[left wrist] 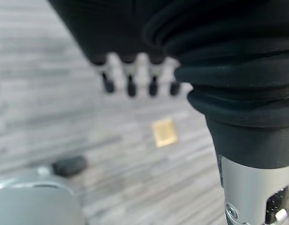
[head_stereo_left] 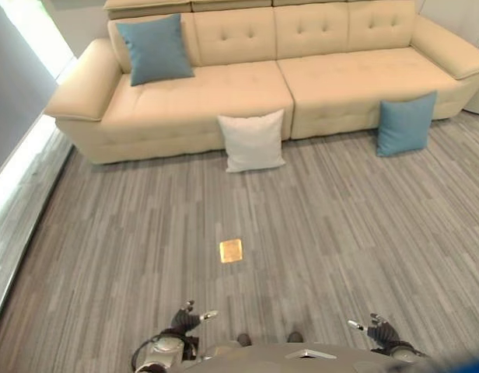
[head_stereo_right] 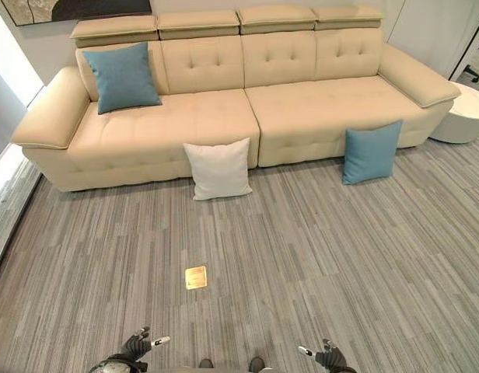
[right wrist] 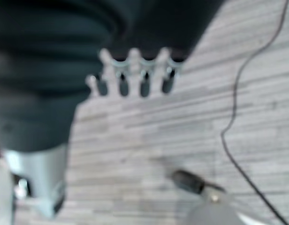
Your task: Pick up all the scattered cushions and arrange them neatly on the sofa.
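Both hands hang empty over the floor, with three cushions far ahead of the fingertips.

The left hand (head_stereo_left: 185,319) and the right hand (head_stereo_left: 382,332) have fingers (left wrist: 130,84) loosely extended and slightly apart, touching nothing; the grey striped carpet floor (head_stereo_right: 340,264) lies beneath them. Well beyond the fingertips stands a long beige tufted leather sofa (head_stereo_right: 302,101). Three square fabric cushions are counted: one teal cushion (head_stereo_right: 121,76) propped on the seat against the backrest, one white cushion (head_stereo_right: 218,168) on the floor leaning against the sofa front, and a second teal cushion (head_stereo_right: 371,151) likewise on the floor against the sofa front. A small square brass floor plate (head_stereo_left: 231,250) lies just ahead of the left fingertips. No writing is legible.
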You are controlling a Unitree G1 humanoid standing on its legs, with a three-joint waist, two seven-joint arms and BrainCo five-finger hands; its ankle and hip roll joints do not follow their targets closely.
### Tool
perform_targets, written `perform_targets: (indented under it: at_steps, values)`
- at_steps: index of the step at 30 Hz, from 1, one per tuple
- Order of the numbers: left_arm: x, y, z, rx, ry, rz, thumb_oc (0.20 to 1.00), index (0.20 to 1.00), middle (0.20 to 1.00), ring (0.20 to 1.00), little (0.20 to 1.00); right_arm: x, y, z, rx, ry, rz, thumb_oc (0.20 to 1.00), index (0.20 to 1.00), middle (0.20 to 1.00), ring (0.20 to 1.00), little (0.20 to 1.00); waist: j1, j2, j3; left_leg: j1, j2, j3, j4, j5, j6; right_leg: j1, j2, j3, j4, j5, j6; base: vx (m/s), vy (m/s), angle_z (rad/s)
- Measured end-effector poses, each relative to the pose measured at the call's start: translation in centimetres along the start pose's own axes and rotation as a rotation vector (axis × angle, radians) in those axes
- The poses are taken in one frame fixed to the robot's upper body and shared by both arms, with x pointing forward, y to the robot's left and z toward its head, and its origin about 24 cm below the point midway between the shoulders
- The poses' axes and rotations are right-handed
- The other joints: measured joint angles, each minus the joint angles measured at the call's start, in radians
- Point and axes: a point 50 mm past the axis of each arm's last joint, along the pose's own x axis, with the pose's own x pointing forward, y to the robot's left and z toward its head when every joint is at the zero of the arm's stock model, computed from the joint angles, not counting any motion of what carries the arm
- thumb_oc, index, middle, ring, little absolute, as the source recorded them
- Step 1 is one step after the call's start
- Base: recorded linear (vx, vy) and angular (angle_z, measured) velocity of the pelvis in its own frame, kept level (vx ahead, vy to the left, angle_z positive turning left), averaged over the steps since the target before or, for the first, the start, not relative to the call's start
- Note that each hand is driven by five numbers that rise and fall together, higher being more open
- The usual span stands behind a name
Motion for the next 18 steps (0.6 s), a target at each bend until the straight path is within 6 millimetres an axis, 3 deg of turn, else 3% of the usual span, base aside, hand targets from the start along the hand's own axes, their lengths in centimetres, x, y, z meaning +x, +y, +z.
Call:
perform_targets:
  at_steps: [2, 4, 8, 9, 10, 13, 15, 17, 18]
  values:
    - [0.3, 0.2, 0.8, 0.002, -0.016, 0.004, 1.0, 1.0, 1.0, 1.0, 1.0, 0.3, 0.2, 1.2, -0.005, -0.029, 0.015, 1.0, 1.0, 1.0, 1.0, 1.0, 0.003, -0.014, 0.022, -0.055, 0.005, 0.001, 0.084, 0.003, -0.035, -0.027, -0.001, 0.0, 0.03, -0.018, -0.026, -0.01, -0.117, 0.13]
    - [0.5, 0.2, 1.5, 0.005, -0.022, 0.007, 1.0, 1.0, 1.0, 1.0, 1.0, 0.4, 0.5, 1.6, -0.014, -0.044, 0.029, 1.0, 1.0, 1.0, 1.0, 1.0, -0.001, -0.056, 0.051, -0.094, -0.009, 0.006, 0.158, 0.041, -0.101, -0.027, -0.03, 0.002, 0.037, -0.021, -0.044, 0.02, -0.094, 0.1]
    - [0.6, 0.1, 2.0, 0.0, -0.037, 0.004, 1.0, 1.0, 1.0, 1.0, 1.0, 0.4, 0.9, 1.9, -0.032, -0.059, 0.053, 1.0, 1.0, 1.0, 1.0, 1.0, 0.006, -0.071, 0.067, -0.21, 0.017, 0.028, 0.392, 0.032, -0.113, -0.015, -0.023, -0.002, 0.045, -0.032, -0.083, 0.14, -0.068, -0.06]
    - [0.7, 0.0, 2.6, -0.001, -0.052, 0.002, 1.0, 1.0, 1.0, 1.0, 1.0, 0.4, 1.2, 2.0, -0.06, -0.061, 0.071, 1.0, 1.0, 1.0, 1.0, 1.0, 0.013, -0.078, 0.072, -0.229, -0.006, -0.029, 0.306, 0.029, -0.117, -0.016, -0.022, 0.008, 0.035, -0.035, -0.087, 0.35, 0.024, -0.06]
    - [0.8, 0.0, 2.7, -0.011, -0.053, 0.004, 1.0, 1.0, 1.0, 1.0, 1.0, 0.5, 1.3, 2.6, -0.062, -0.075, 0.075, 1.0, 1.0, 1.0, 1.0, 1.0, 0.018, -0.075, 0.076, -0.223, 0.002, -0.027, 0.118, 0.053, -0.109, 0.005, -0.009, 0.01, 0.009, -0.035, -0.087, 0.4, 0.042, -0.05]
    - [0.8, 0.0, 3.1, -0.014, -0.066, 0.004, 1.0, 1.0, 1.0, 1.0, 1.0, 0.7, 1.4, 3.5, -0.067, -0.097, 0.076, 1.0, 1.0, 1.0, 1.0, 1.0, 0.046, -0.068, 0.08, -0.221, 0.023, 0.017, -0.024, 0.093, -0.132, 0.039, 0.011, 0.027, -0.023, -0.036, -0.084, 0.32, 0.072, -0.14]
    - [0.8, 0.3, 3.0, -0.016, -0.062, 0.013, 1.0, 1.0, 1.0, 1.0, 1.0, 0.8, 1.5, 4.6, -0.068, -0.127, 0.08, 1.0, 1.0, 1.0, 1.0, 1.0, 0.091, -0.059, 0.075, -0.217, 0.044, 0.03, 0.003, 0.1, -0.118, 0.051, 0.024, 0.077, -0.027, -0.048, -0.071, 0.3, 0.122, -0.77]
    - [0.6, 0.5, 2.0, -0.015, -0.03, 0.018, 1.0, 1.0, 1.0, 1.0, 1.0, 0.9, 1.6, 5.1, -0.071, -0.141, 0.083, 1.0, 1.0, 1.0, 1.0, 1.0, 0.09, -0.055, 0.063, -0.17, 0.023, 0.025, 0.001, 0.107, -0.098, 0.088, 0.018, 0.106, -0.02, -0.071, -0.043, 0.24, 0.135, -0.54]
    - [0.4, 0.4, 1.1, -0.015, -0.009, 0.015, 1.0, 1.0, 1.0, 1.0, 1.0, 0.9, 1.5, 4.9, -0.069, -0.134, 0.081, 1.0, 1.0, 1.0, 1.0, 1.0, 0.088, -0.043, 0.047, -0.107, 0.013, 0.025, -0.04, 0.114, -0.015, 0.096, 0.012, 0.117, 0.022, -0.102, -0.019, 0.26, 0.186, -0.35]
